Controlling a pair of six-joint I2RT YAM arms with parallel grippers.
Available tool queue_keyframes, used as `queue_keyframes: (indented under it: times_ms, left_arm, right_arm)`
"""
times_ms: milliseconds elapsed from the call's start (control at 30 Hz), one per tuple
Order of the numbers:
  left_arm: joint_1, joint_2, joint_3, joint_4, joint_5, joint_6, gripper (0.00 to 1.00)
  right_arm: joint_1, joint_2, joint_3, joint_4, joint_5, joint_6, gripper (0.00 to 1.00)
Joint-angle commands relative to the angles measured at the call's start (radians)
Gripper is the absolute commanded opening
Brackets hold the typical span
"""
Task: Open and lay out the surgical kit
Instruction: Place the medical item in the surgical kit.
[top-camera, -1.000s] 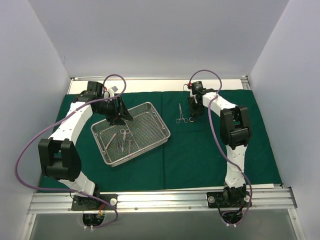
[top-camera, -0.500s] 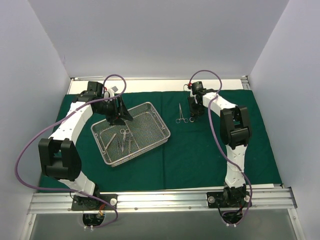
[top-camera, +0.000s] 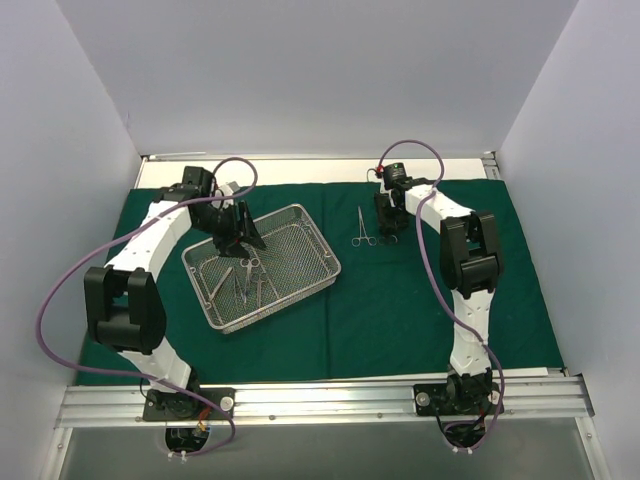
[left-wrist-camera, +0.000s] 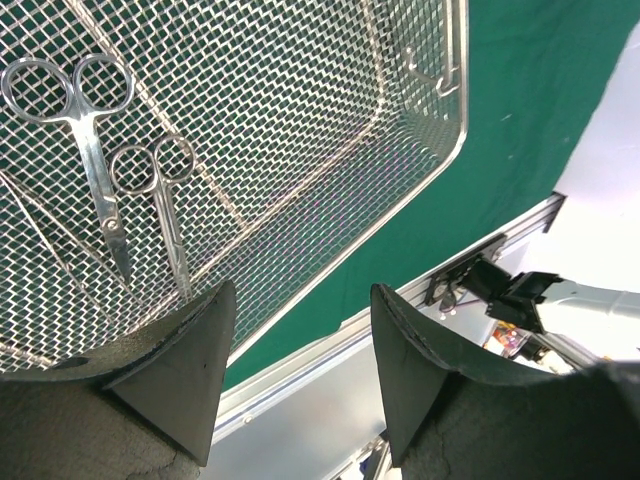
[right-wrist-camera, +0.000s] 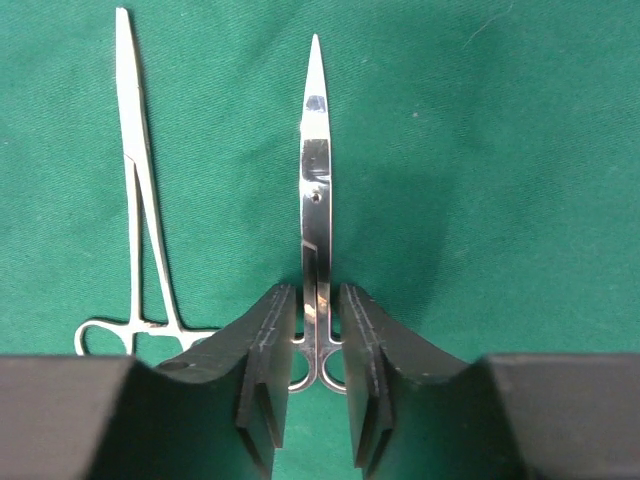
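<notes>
Straddling the loose scissors (right-wrist-camera: 315, 170), right gripper (right-wrist-camera: 317, 300) has its jaws slightly parted, with a sliver of gap each side, so no clamp. Scissors lie flat on the green drape (right-wrist-camera: 500, 150) near its far edge, right of centre, tips toward that edge. Hemostat forceps (right-wrist-camera: 140, 200) lie parallel just beside them. Left gripper (left-wrist-camera: 300, 375) hangs wide open, holding nothing, over the far long side of the wire-mesh tray (left-wrist-camera: 455, 150). Tray sits skewed on the drape's left half, with a larger scissor pair (left-wrist-camera: 90, 160) and a smaller scissor pair (left-wrist-camera: 168, 215) inside.

Robotics lab test cell: plain white partition walls (top-camera: 300, 70), aluminium extrusion rail (top-camera: 330, 398) along front, exposed purple cabling (top-camera: 412, 143).
</notes>
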Motion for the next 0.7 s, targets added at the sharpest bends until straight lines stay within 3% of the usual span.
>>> queue_keyframes:
  times_ms: [0,100,233,367,667]
  left_arm:
    - [-0.019,0.009,0.055,-0.034,-0.038,0.025,0.65]
    - [-0.041,0.021,0.061,-0.054,-0.073,0.024,0.65]
    - [-0.107,0.079,0.122,-0.158,-0.302,0.016,0.57]
    - [-0.193,0.119,0.147,-0.209,-0.445,-0.019,0.56]
    - [-0.242,0.172,0.055,-0.155,-0.602,-0.106,0.51]
  right_arm:
    - [-0.004,0.009,0.001,-0.024,-0.001,0.012,0.28]
    - [-0.004,0.002,0.005,-0.03,0.005,0.015,0.3]
    - [-0.003,-0.046,0.088,-0.102,0.037,0.035,0.35]
    - [-0.003,-0.187,0.159,-0.202,0.123,0.057,0.41]
    - [0.026,-0.49,-0.049,-0.185,0.039,0.123,0.48]
